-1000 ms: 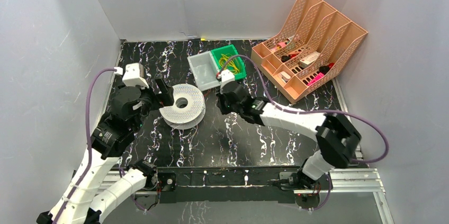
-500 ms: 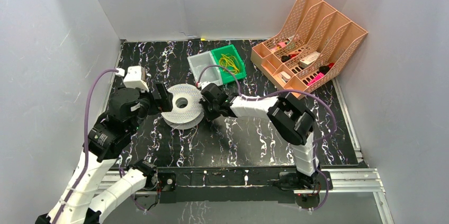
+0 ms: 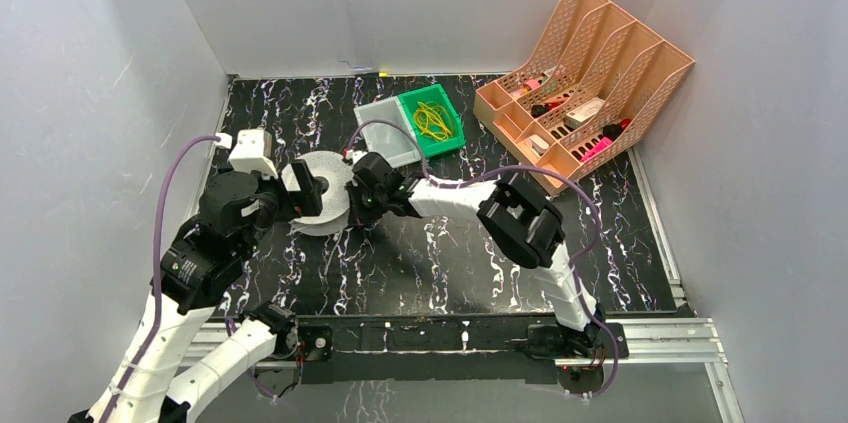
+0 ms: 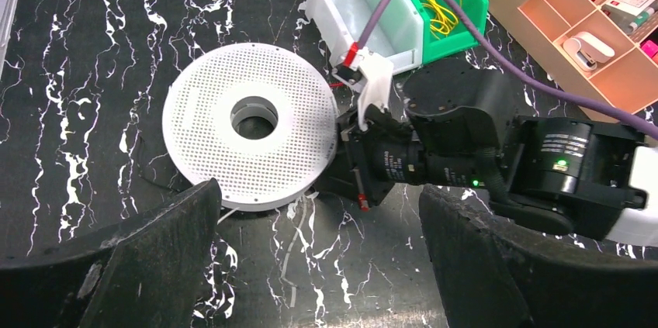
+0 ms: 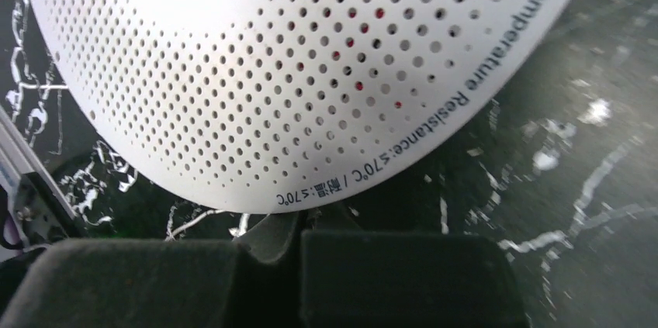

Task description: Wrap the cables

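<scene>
A white perforated spool (image 3: 328, 183) lies flat on the black marble table; it also shows in the left wrist view (image 4: 252, 138). The red wire (image 5: 358, 86) shows only as red specks through the spool's holes, wound inside. My left gripper (image 3: 303, 193) is open and empty just left of the spool, its fingers (image 4: 155, 250) spread wide on the near side. My right gripper (image 3: 354, 199) is shut, its tips (image 5: 299, 239) low at the spool's right rim (image 5: 372, 165). No wire is visible between its fingers.
A white tray (image 3: 385, 131) and a green bin (image 3: 436, 121) holding a yellow wire tangle stand behind the spool. An orange file organiser (image 3: 585, 83) stands at the back right. The right arm's purple cord (image 4: 465, 41) arcs over the tray.
My right arm has swung left from the tray to the spool's right rim. The spool has shifted a little to the left.
</scene>
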